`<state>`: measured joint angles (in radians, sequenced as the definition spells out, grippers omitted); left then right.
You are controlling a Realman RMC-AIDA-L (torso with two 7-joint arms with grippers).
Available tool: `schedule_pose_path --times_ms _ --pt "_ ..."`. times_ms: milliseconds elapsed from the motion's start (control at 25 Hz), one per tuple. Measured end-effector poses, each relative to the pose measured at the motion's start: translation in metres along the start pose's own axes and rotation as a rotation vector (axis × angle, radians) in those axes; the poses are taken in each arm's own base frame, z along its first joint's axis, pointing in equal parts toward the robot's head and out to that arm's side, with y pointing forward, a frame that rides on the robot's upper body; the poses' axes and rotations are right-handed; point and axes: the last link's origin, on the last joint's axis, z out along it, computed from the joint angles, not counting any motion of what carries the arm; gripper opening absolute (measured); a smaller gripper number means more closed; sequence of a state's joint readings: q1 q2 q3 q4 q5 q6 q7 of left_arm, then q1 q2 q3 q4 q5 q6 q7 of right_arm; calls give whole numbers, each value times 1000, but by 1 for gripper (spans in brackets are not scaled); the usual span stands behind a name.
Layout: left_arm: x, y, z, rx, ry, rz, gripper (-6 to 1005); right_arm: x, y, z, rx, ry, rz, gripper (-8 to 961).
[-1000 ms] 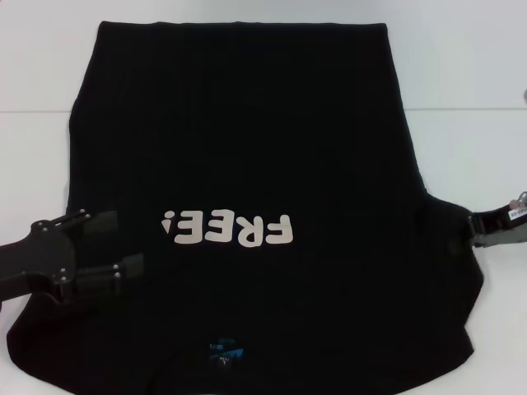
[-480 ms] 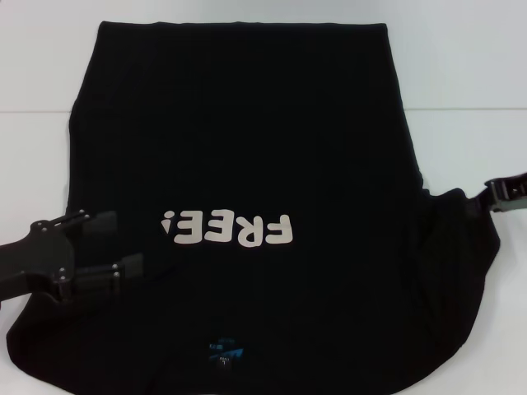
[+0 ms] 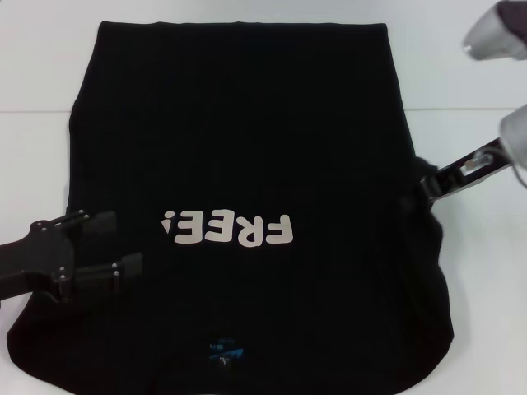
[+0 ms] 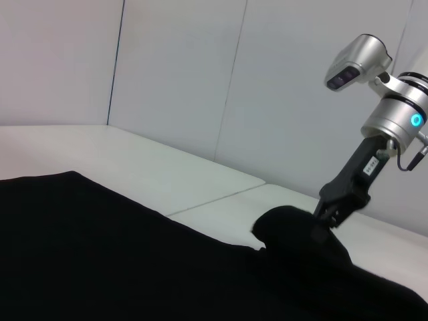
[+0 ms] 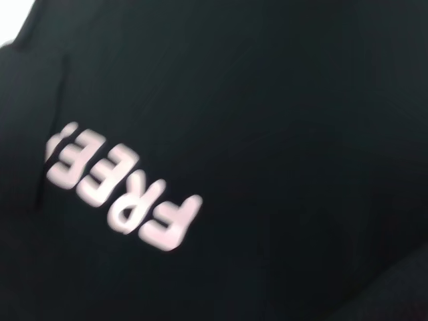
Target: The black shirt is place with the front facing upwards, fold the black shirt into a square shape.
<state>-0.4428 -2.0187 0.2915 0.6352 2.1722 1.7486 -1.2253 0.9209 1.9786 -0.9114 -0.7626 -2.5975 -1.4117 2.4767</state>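
Note:
The black shirt (image 3: 247, 140) lies flat on the white table, front up, with the white letters "FREE!" (image 3: 230, 230) and a small blue neck label (image 3: 224, 354) near me. My right gripper (image 3: 426, 186) is shut on the shirt's right sleeve and holds it lifted and bunched over the shirt's right edge. The left wrist view shows the right gripper (image 4: 329, 208) pinching that bunch of cloth (image 4: 294, 227). My left gripper (image 3: 115, 244) is open and rests low over the shirt's left side. The right wrist view shows the shirt (image 5: 267, 100) and its letters (image 5: 120, 190).
The white table (image 3: 41, 66) has a seam line running across it behind the shirt's middle. Bare table shows to the left, the right and the far side of the shirt. A plain wall stands behind the table in the left wrist view (image 4: 167, 67).
My right gripper has risen and moved inward to the left with the right sleeve, drawing the shirt's right edge in. My left gripper has not moved.

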Motion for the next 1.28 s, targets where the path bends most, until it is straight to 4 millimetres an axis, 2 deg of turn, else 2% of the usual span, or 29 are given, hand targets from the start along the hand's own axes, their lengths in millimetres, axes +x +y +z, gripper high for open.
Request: schedule_pose_path --times_ms 80,280,560,760,880,1080,1280 --pt "0 0 0 0 0 0 922 -3 16 11 -6 32 -72 43" --pt "0 0 0 0 0 0 923 -4 29 20 -16 49 -125 46" --pt "0 0 1 2 3 -15 924 -5 34 22 -93 -14 -94 49" --pt "1 -2 -2 26 31 -63 924 8 32 16 -243 -135 -83 165" --pt "3 -7 -7 65 61 -150 925 23 24 13 -335 -243 -77 234" --pt "9 -14 -18 83 74 -318 927 63 3 16 -373 -371 -121 477" --pt "17 -23 -38 74 -15 -604 922 99 3 30 -333 -447 -310 684"
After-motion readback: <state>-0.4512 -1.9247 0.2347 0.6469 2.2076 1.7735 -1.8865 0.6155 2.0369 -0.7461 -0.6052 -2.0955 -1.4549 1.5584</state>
